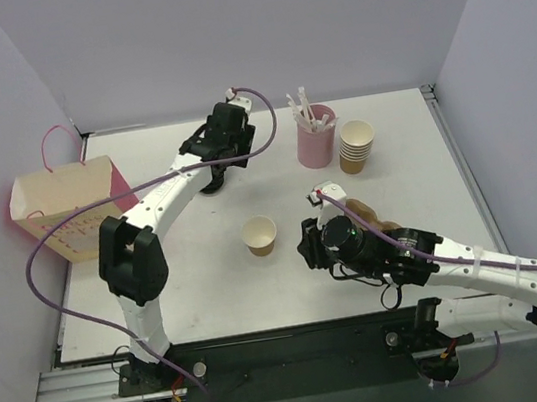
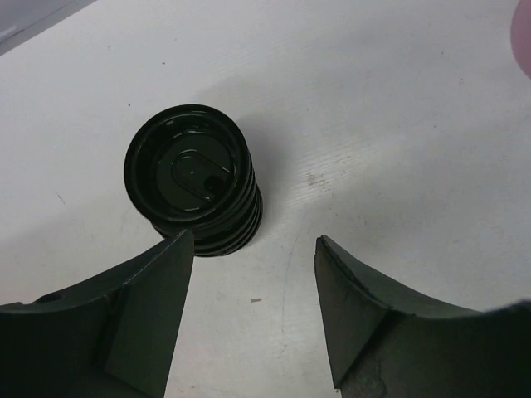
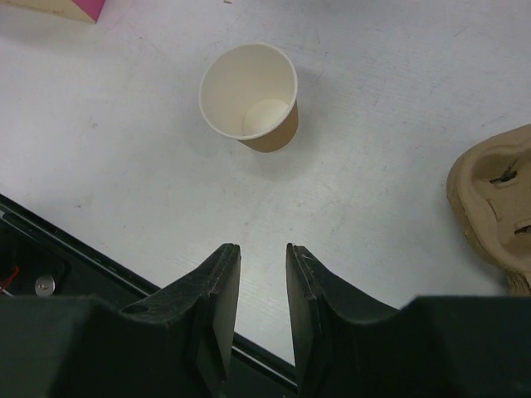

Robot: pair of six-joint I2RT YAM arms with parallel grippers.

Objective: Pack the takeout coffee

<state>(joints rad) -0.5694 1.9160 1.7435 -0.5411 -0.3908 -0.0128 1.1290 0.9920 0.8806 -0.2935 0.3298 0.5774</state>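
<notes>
The left gripper hangs over the far lids, jaws apart, probably to take one. The right gripper, jaws nearly together and empty, points at the open cup.

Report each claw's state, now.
Left claw: open, empty, near the stack of black lids.
Right claw: slightly open, empty, with the lidless paper cup ahead of it.

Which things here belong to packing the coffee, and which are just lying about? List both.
Job: lone paper cup, lidless; black lid stack; pulp carrier; pink bag.
Lying about, likely: spare cup stack; pink pot of stirrers.
</notes>
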